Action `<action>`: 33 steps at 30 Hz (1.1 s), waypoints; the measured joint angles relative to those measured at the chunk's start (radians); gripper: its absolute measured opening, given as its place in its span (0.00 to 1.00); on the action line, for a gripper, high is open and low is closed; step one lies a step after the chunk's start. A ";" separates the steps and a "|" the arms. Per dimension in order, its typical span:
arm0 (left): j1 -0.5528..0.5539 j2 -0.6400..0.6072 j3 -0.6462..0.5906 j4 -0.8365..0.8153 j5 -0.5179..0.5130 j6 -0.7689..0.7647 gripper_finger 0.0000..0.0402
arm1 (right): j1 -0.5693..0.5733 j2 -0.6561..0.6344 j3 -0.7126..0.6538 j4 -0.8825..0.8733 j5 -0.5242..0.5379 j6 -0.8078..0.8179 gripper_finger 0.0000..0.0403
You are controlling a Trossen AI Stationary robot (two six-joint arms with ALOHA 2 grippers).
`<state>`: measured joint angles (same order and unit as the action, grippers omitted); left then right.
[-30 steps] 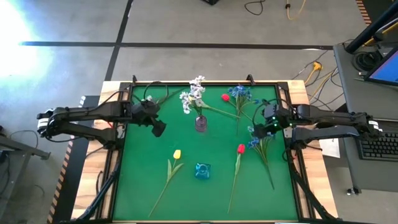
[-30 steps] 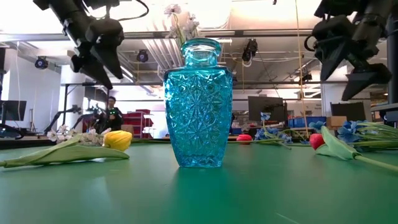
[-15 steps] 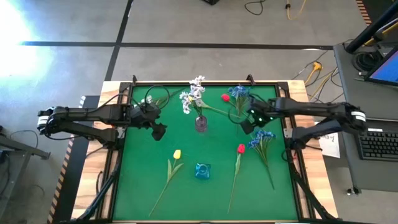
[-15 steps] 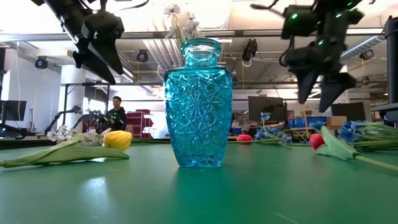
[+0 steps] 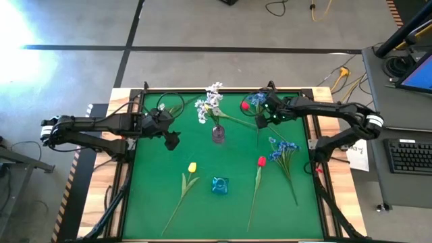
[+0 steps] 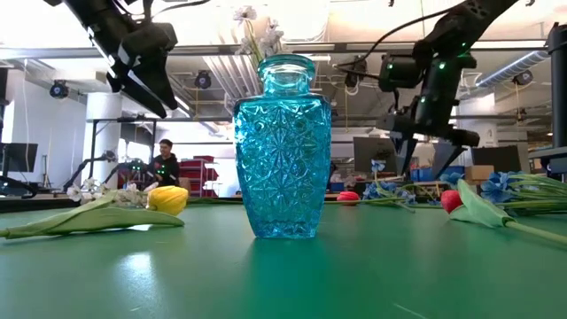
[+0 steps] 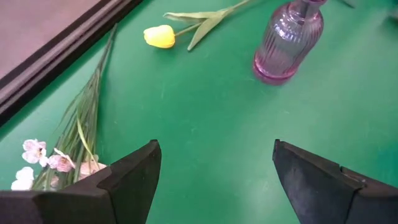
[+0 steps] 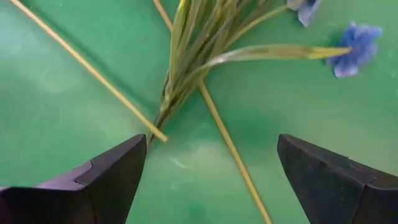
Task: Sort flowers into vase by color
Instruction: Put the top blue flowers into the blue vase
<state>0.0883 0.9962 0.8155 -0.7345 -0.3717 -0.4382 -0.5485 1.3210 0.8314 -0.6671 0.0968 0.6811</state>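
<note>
A clear purple vase stands mid-table with a white spray in it. A blue glass vase stands nearer the front. Lying flat on the green mat are a yellow tulip, a red tulip, a second red tulip, two blue bunches and a white spray. My right gripper hangs open above the crossed green stems of the far blue bunch. My left gripper hangs open left of the purple vase.
A raised dark frame borders the mat. My left arm's cables hang over its far left corner. Between the two vases and left of the yellow tulip the mat is bare. In the low view a person stands far back in the room.
My right gripper has swung from the table's right side toward the far edge and the left, sinking and tipping further down, and now hangs over the far blue bunch's stems. It has stayed open. My left gripper has rolled a little in place.
</note>
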 joint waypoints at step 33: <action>0.000 0.000 0.000 0.010 -0.012 -0.015 0.74 | -0.072 0.126 0.000 0.186 0.003 -0.080 0.88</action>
<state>0.0883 0.9962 0.8158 -0.7246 -0.3836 -0.4537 -0.6205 1.4467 0.8310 -0.4806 0.0994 0.6014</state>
